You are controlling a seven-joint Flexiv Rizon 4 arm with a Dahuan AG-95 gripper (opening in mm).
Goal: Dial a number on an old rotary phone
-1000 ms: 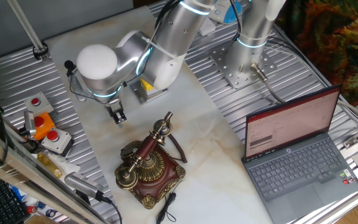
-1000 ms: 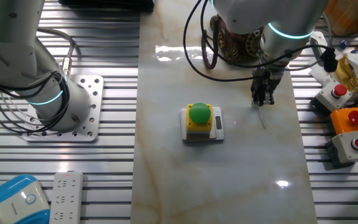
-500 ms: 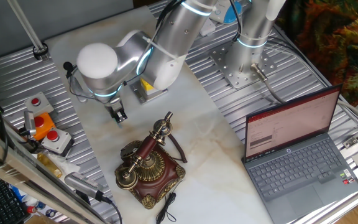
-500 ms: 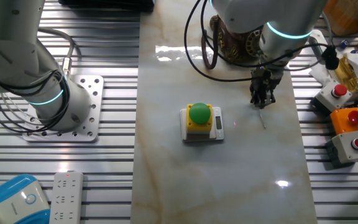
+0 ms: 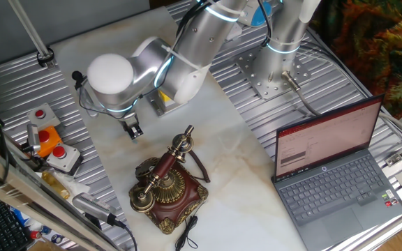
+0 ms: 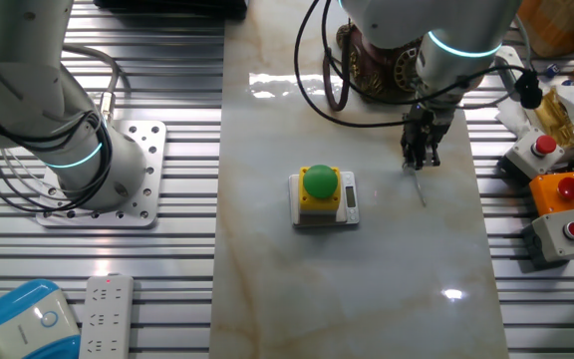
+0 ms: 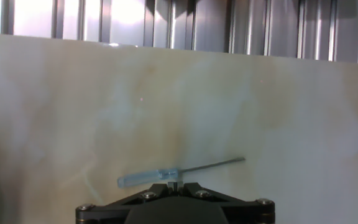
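Phone: the old rotary phone stands on the pale table, toward the near edge in one fixed view; in the other fixed view only its brass dial side shows, at the far edge, mostly behind the arm.
Handset axis: the handset lies on the cradle, its long axis running from about 7 o'clock to 1 o'clock in the one fixed view.
Dial: sits on the base's upper-left side, at about 10 o'clock, partly hidden by the handset.
Phone from tool: in the one fixed view the phone lies at about 5 o'clock from the tool; in the other fixed view it lies at about 12 o'clock, near but apart.
Tool: hangs fingers-down over bare table; its jaws look close together, but I cannot tell whether they are clenched or what, if anything, they grip.
Thin rod: a slim clear-handled rod shows just off the tool's front in the hand view, long axis from 8 to 2 o'clock; whether it is gripped or lying on the table I cannot tell.
Judged next move: the tool needs to travel toward the phone's dial side, not the earpiece end.
Other things: the yellow box with a green button lies at 8 o'clock from the tool in the other fixed view, well apart.
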